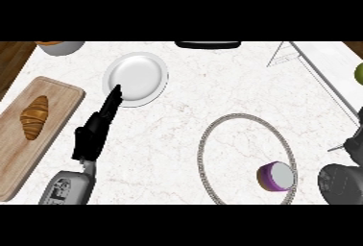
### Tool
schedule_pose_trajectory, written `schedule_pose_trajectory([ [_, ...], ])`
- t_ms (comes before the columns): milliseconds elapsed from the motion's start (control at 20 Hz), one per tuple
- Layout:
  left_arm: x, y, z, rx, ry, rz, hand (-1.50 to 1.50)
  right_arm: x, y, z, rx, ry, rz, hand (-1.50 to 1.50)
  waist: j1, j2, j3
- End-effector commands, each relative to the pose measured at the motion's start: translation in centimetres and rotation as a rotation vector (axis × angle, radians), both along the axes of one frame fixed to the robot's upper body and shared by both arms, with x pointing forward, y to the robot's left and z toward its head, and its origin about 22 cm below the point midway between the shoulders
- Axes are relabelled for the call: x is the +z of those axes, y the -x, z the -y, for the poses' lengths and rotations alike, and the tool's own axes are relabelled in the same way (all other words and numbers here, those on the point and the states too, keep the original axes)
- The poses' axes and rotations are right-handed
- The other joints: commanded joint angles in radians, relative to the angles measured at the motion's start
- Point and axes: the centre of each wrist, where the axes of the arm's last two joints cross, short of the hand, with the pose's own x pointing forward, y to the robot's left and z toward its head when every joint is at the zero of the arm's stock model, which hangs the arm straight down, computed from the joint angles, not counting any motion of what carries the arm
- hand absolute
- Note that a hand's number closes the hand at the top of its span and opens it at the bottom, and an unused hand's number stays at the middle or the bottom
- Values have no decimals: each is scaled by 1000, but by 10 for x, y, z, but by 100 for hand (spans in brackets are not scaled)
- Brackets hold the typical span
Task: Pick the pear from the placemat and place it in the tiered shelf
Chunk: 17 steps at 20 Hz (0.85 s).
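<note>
At the counter's right edge, a green, rounded sliver of pear is seen just past the thin metal rails of the tiered shelf, well off the round, bead-rimmed placemat. Below it the right hand is cropped, so open or closed cannot be told. Over at the left, the left hand is held closed, its straight black fingertips laid over the rim of the glossy white plate.

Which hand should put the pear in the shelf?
The right. Its forearm is beside the wire shelf, where the green pear shows at the view's edge. The left hand lies closed far off by the white plate.
</note>
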Motion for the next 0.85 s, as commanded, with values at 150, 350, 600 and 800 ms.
schedule_pose_trajectory([
  [150, -15, 8, 3, 24, -1, -17, 0, 31, 52, -42, -67, -264, 199, -150, -19, -17, -2],
  [350, -5, -4, -3, 10, 1, -20, 0, 33, 74, -46, -100, -314, 219, -150, 2, -14, -2],
  [600, -11, -1, 3, -15, -12, -27, 0, 29, 100, -48, -136, -349, 138, -150, 9, -16, -2],
  [800, -5, -4, 12, -23, 14, -21, 0, 34, 131, -61, -90, -351, 171, -150, 20, -23, -3],
])
